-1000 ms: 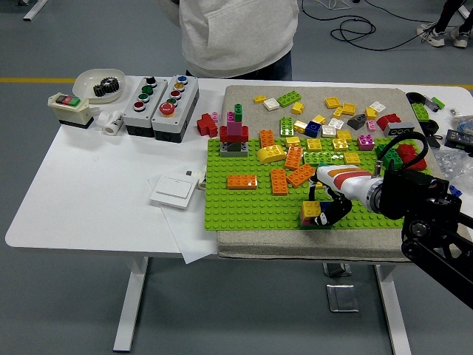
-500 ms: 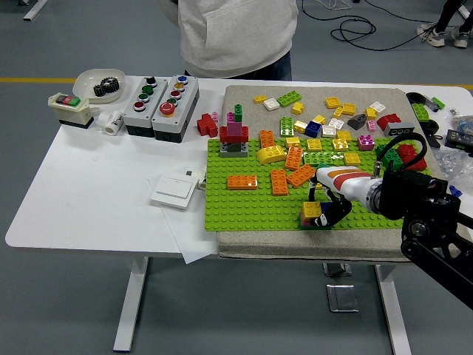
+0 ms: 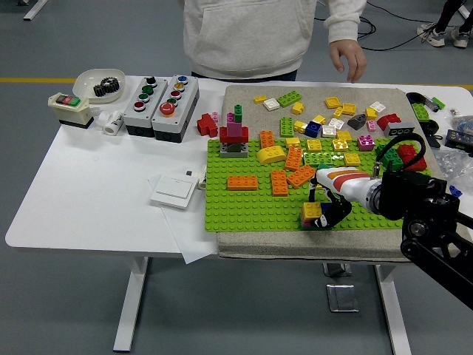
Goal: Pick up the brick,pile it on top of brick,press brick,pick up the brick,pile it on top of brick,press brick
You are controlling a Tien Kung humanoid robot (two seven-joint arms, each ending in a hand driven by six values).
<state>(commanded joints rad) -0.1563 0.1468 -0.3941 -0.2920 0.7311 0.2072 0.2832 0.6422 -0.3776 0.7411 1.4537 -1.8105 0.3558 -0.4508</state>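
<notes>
The right hand (image 3: 325, 211) has its fingers curled around a yellow brick (image 3: 312, 210) — seated atop a small stack — on the green baseplate (image 3: 251, 203).

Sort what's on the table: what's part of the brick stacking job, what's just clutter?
In the job:
- right hand, fingers around the yellow brick
- small stack under that brick
- green baseplate
- loose bricks

Lying about:
- button boxes
- switch box
- bowl with a gear
- white wall switch
- person's hand, hanging above the far edge
</notes>
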